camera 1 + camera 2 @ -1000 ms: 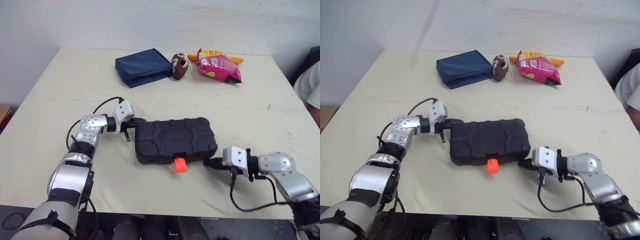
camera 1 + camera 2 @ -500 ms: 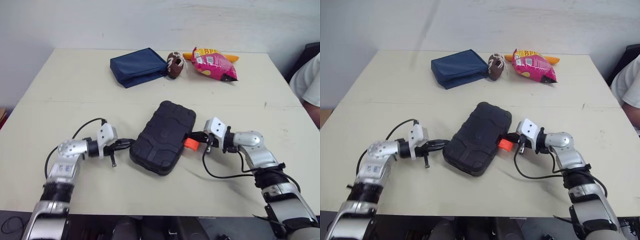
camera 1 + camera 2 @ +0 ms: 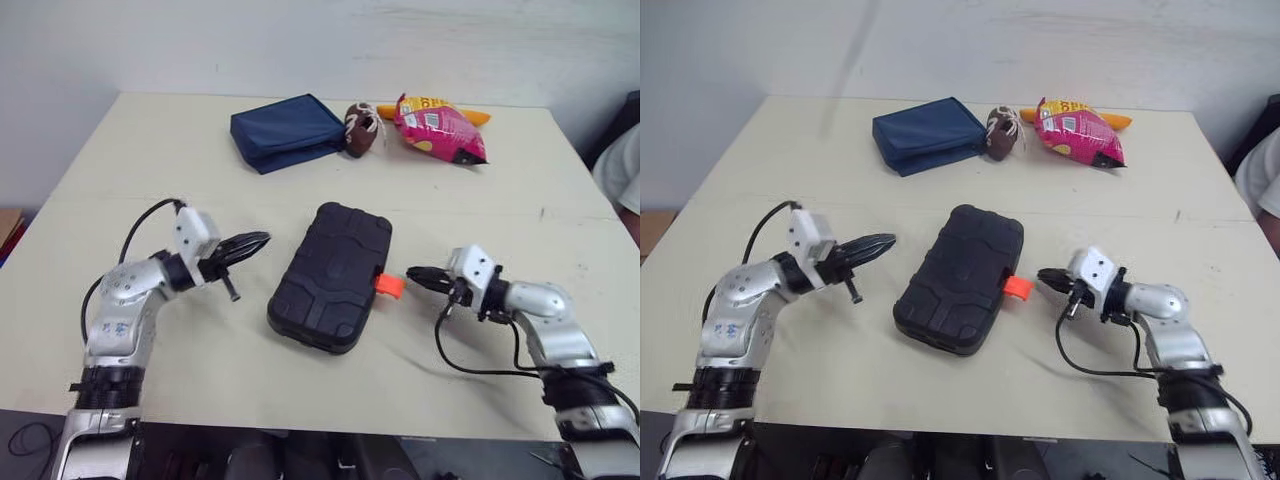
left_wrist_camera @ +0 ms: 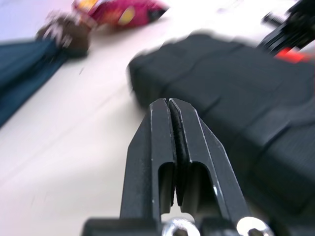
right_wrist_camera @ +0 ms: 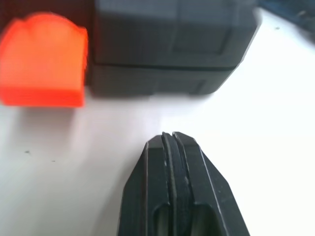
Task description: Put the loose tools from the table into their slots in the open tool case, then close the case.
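A: Since the tool case (image 3: pixel 333 277) lies shut on the table (image 3: pixel 500 200), where is it from the two grippers?

B: It sits between them. The left gripper (image 3: pixel 252 243) points at one long side, near it but not touching. The right gripper (image 3: pixel 418 275) points at the orange latch (image 3: pixel 388 285), which sticks out just in front of its tip, with a small gap.

A: Are they holding anything?

B: No. Each has its two fingers pressed together with nothing in between (the wrist views show that well).

A: Why pressed together?

B: I think a closed tip is good for poking, so the right one may be there to push the latch. I see no loose tools. Far beyond both grippers lie a blue pouch (image 3: pixel 286 132), a small shoe (image 3: pixel 361 130) and a pink snack bag (image 3: pixel 438 128).
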Controlling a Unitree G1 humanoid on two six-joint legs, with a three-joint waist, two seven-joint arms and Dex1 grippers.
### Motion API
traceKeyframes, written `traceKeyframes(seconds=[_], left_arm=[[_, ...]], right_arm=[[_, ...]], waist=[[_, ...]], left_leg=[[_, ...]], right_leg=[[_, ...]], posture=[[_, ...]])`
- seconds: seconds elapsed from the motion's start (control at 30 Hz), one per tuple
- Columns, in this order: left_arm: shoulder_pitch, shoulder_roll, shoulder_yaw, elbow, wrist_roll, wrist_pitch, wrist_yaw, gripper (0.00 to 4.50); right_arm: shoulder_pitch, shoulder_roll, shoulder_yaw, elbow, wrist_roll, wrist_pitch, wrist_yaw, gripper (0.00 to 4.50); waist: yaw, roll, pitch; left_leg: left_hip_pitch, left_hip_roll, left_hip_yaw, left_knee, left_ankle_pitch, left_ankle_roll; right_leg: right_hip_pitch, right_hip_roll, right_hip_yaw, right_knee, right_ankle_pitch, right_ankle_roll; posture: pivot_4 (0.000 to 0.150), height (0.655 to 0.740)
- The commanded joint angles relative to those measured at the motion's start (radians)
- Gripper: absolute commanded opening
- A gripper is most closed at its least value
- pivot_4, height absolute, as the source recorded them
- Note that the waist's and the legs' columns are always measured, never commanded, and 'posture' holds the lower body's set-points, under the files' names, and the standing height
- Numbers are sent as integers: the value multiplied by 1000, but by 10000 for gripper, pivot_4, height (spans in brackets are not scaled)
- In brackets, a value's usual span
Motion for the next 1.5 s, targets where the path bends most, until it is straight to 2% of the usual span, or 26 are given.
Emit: traceKeyframes(seconds=[0.03,0.17,0.3,0.47,0.7,0.93,1.13,1.5], left_arm=[[-57,-31,-110,-44,32,37,-14,546],[-121,-125,-211,21,102,61,48,546],[-141,-136,-287,60,165,81,37,546],[-147,-134,-335,119,236,92,55,546],[-124,-141,-318,111,226,116,64,546],[-109,-128,-317,115,232,115,65,546],[-109,-124,-317,120,232,118,64,546],[-86,-106,-314,77,227,166,68,546]], right_arm=[[38,-32,-54,-222,109,95,7,120],[66,-46,-25,-402,144,208,-15,120],[53,-41,22,-447,120,270,-33,120],[25,-10,80,-427,55,280,-78,120],[-1,-6,127,-380,-19,289,-110,120],[1,-27,132,-374,-36,342,-94,120],[40,-75,115,-385,9,389,-31,120],[36,25,161,-276,-15,348,-35,120]], waist=[[-1,1,0],[-5,1,0],[-6,1,0],[-3,1,-1],[-1,2,-1],[-3,3,-2],[-4,3,-3],[-7,4,-4]], left_leg=[[0,0,0,0,0,0],[1,0,1,-1,0,-1],[2,1,1,-3,2,-3],[2,0,1,-3,3,-2],[3,0,1,-3,3,-2],[4,0,1,-3,3,-2],[4,0,1,-4,3,-2],[5,0,1,-4,3,-2]], right_leg=[[0,0,0,0,0,0],[0,1,2,0,0,0],[-1,3,3,1,0,0],[0,2,3,1,0,0],[0,2,3,1,0,0],[1,2,3,1,0,0],[2,2,3,0,0,0],[2,2,3,1,0,1]], posture=[[1500,7400],[1500,7400],[1500,7400],[1500,7400],[1500,7400],[1500,7400],[1500,7400],[1500,7400]])
